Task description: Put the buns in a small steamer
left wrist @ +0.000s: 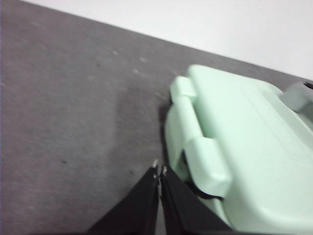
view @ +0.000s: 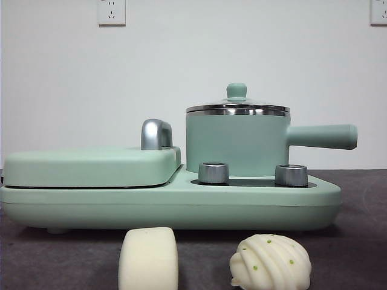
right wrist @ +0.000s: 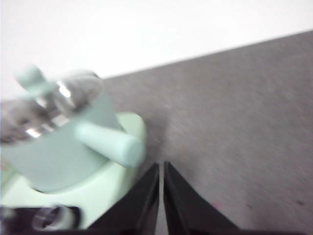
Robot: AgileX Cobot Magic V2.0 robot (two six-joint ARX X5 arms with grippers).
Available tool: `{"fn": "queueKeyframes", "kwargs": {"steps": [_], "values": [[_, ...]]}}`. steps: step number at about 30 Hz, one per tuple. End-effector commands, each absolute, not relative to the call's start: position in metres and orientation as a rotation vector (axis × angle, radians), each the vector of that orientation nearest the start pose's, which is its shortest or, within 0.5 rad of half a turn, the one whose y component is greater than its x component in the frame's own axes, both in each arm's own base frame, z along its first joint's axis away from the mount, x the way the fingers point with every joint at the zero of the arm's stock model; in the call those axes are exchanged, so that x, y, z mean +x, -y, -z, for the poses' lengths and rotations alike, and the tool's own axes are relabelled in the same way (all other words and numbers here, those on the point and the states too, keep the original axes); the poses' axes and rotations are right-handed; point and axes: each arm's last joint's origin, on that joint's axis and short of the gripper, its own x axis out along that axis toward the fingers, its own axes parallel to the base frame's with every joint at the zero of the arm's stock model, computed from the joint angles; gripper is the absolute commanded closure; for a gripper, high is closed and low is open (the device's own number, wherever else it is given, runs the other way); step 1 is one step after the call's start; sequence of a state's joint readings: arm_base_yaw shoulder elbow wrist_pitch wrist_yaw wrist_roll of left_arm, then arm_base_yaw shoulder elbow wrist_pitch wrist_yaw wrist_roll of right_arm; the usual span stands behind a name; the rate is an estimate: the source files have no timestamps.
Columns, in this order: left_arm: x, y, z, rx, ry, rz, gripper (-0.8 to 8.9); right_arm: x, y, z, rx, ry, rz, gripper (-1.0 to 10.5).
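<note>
Two buns lie on the dark table at the front: a plain smooth bun (view: pixel 148 258) and, to its right, a pleated shell-shaped bun (view: pixel 271 262) with green specks. Behind them the small steamer (view: pixel 237 142) stands on its base with the glass lid on and its handle (view: pixel 322 136) pointing right. Neither arm shows in the front view. My left gripper (left wrist: pixel 159 170) is shut and empty, hanging above the table beside the flat griddle's end (left wrist: pixel 234 147). My right gripper (right wrist: pixel 161 166) is shut and empty, near the steamer (right wrist: pixel 54 142) and its handle (right wrist: pixel 110 142).
A wide flat green lidded griddle (view: pixel 91 166) with a steel handle (view: pixel 156 134) fills the left half of the cooker base (view: pixel 169 208). Two steel knobs (view: pixel 213 173) sit in front of the steamer. A white wall stands behind.
</note>
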State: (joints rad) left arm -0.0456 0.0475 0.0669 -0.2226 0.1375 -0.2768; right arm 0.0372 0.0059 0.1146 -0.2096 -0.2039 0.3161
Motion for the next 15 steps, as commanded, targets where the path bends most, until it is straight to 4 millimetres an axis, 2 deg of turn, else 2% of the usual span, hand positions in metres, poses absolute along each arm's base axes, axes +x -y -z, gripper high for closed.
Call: {"fn": "queueKeyframes", "kwargs": {"steps": [1,8,15], "values": [[0.092,0.011,-0.182,-0.315,-0.2,0.189,8.02,0.082,-0.01,-0.201,0.394,-0.131,-0.254,9.3],[0.095,0.017,-0.229,-0.317,-0.226,0.282,8.02,0.069,-0.012,-0.255,0.39,-0.173,-0.36,9.3],[0.109,0.026,-0.281,-0.269,-0.296,0.424,8.02,0.072,-0.017,-0.3,0.317,-0.296,-0.532,9.3]]}}
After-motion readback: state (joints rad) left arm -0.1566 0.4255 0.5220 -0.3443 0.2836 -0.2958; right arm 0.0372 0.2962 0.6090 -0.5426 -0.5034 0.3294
